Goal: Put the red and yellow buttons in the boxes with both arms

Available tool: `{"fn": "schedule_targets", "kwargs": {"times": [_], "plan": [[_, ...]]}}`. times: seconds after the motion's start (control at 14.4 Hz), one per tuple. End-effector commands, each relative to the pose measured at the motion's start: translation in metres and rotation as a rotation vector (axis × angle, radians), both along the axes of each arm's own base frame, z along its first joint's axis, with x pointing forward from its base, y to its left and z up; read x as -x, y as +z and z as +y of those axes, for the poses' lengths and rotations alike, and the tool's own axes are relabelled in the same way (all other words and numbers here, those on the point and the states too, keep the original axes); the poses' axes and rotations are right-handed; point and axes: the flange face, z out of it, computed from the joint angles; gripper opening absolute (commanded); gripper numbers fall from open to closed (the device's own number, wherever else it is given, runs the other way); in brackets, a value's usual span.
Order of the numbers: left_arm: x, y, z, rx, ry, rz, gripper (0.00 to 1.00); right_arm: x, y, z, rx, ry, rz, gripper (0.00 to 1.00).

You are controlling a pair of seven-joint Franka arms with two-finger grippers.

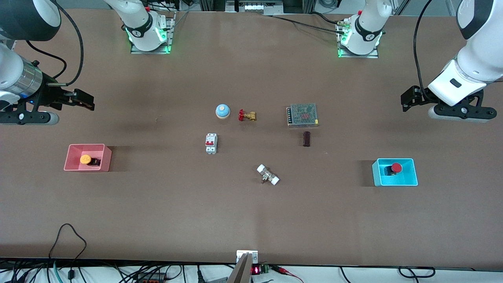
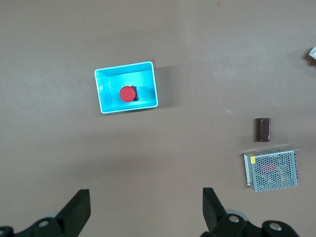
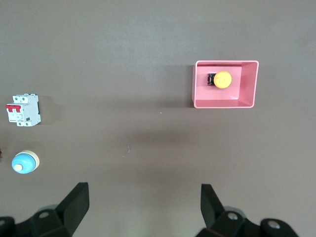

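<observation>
Inside pink box (image 1: 87, 157): yellow button (image 1: 85, 159). Inside blue box (image 1: 395, 172): red button (image 1: 396, 168). Both placed; nothing left, judging so. Left gripper (image 2: 145, 210), right gripper (image 3: 143, 207): wide open, empty, raised over bare bench (image 1: 165, 204).

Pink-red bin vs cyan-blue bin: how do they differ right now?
The pink-red rectangular plastic bin holds the push button with the round orange-yellow cap; the cyan-blue rectangular plastic bin holds the push button with the round red cap. The pink-red bin sits toward the right arm's end of the table, the cyan-blue bin toward the left arm's end. Both sit upright, one button each, similar size.
</observation>
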Motion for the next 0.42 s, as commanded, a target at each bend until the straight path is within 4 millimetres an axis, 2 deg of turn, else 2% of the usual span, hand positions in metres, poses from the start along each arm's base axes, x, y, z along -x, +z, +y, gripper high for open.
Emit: {"fn": "schedule_targets", "kwargs": {"times": [0.0, 0.35], "plan": [[0.006, 0.0033, 0.0002, -0.013, -0.008, -0.011, 1.0, -0.0026, 0.0044, -0.0004, -0.02, -0.016, 0.01, 1.0], [0.006, 0.0033, 0.0002, -0.013, -0.008, -0.011, 1.0, -0.0024, 0.0043, -0.0005, -0.021, -0.011, 0.011, 1.0]]}}
